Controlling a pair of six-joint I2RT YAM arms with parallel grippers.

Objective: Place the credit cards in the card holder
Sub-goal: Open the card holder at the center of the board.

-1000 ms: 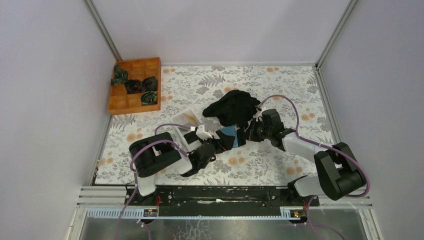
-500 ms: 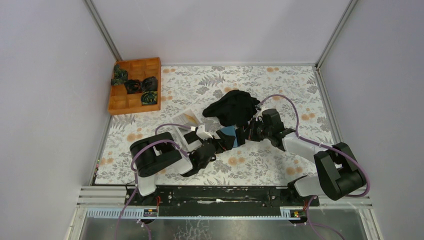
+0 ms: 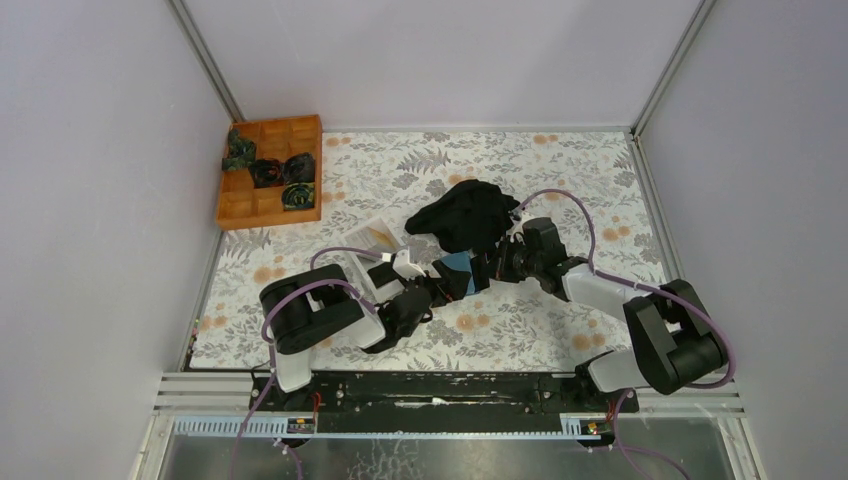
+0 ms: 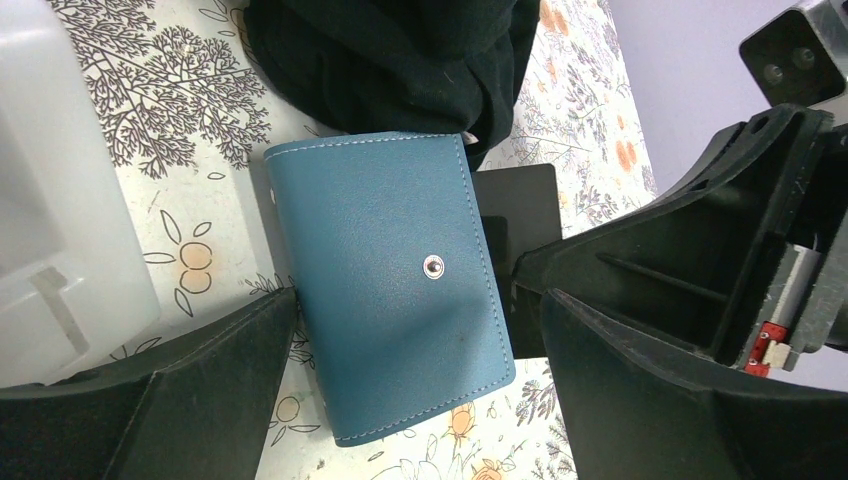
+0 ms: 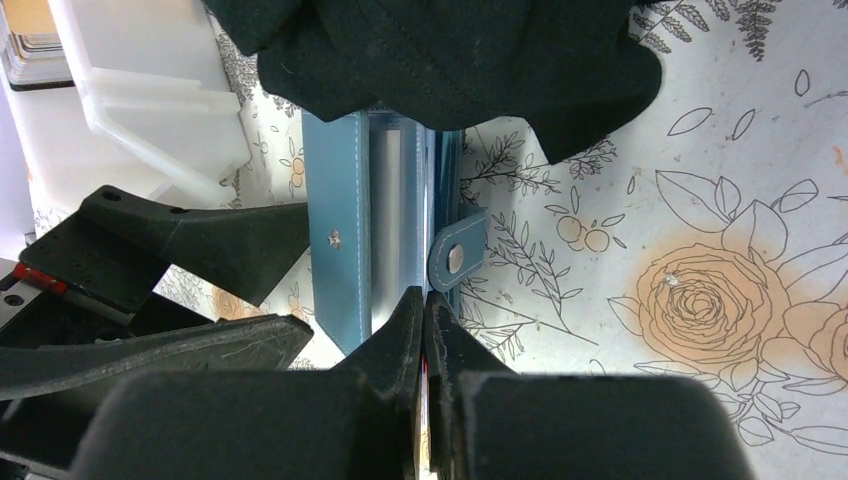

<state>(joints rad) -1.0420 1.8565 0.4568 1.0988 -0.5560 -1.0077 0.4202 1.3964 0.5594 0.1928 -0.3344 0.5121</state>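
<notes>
The teal-blue card holder [image 4: 385,290] lies on the floral tablecloth, partly under the black cloth. It also shows in the top view [image 3: 458,268] and in the right wrist view [image 5: 338,200], where its paler inner face [image 5: 388,200] is seen edge-on. My left gripper [image 4: 418,300] is open, with one jaw on each side of the holder. My right gripper [image 5: 424,295] is shut on a black credit card [image 4: 520,205]. The card's far end is at the holder's right edge. In the top view the grippers meet at the holder, left [image 3: 437,287] and right [image 3: 492,268].
The black cloth [image 3: 468,215] lies just behind the holder. A white shallow tray [image 3: 385,245] stands to its left, with pale cards [image 5: 28,45] in a corner. A wooden compartment tray [image 3: 270,170] with dark items sits at the back left.
My right gripper has edged slightly left toward the holder with the card. The left arm has not visibly moved.
</notes>
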